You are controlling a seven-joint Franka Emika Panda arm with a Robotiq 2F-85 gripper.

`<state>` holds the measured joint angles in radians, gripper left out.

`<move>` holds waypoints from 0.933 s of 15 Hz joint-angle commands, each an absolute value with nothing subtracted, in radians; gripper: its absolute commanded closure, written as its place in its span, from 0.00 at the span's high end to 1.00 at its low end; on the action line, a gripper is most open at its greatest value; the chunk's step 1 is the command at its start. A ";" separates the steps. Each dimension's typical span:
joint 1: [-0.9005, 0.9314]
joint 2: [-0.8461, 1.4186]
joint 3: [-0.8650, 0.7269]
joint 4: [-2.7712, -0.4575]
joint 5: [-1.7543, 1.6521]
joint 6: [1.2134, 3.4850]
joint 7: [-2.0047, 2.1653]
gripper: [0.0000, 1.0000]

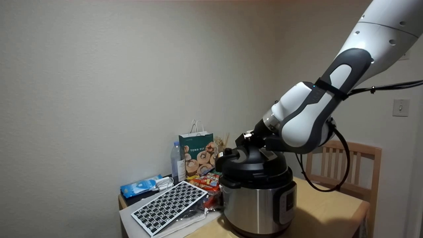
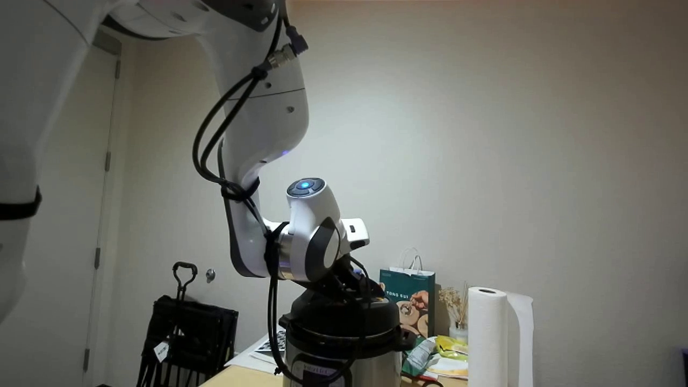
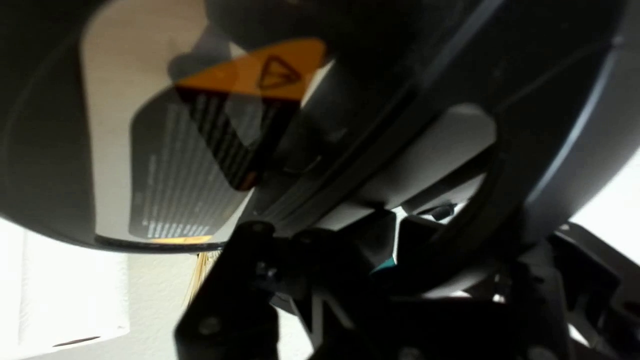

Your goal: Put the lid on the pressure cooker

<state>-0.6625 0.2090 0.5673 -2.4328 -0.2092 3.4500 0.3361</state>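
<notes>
The black domed lid sits at the top of the steel pressure cooker, over its black rim. Both also show in an exterior view, the lid above the cooker. Whether the lid is fully seated cannot be told. My gripper is at the raised handle on top of the lid. In the wrist view the lid, with an orange warning label, fills the upper part. The dark fingers are close together at the handle with a narrow light gap. Whether they grip the handle is too dark to tell.
A checkered board, snack packets, a bottle and a green paper bag stand beside the cooker. A white paper-towel roll stands near it. A wooden chair is behind. Arm cables hang in front of the cooker.
</notes>
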 commanded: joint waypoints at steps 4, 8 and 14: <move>-0.716 0.082 0.595 -2.508 -0.205 3.465 0.412 0.03; -0.812 0.115 0.652 -2.521 -0.262 3.465 0.536 0.03; -0.950 0.183 0.740 -2.485 -0.395 3.456 0.602 0.42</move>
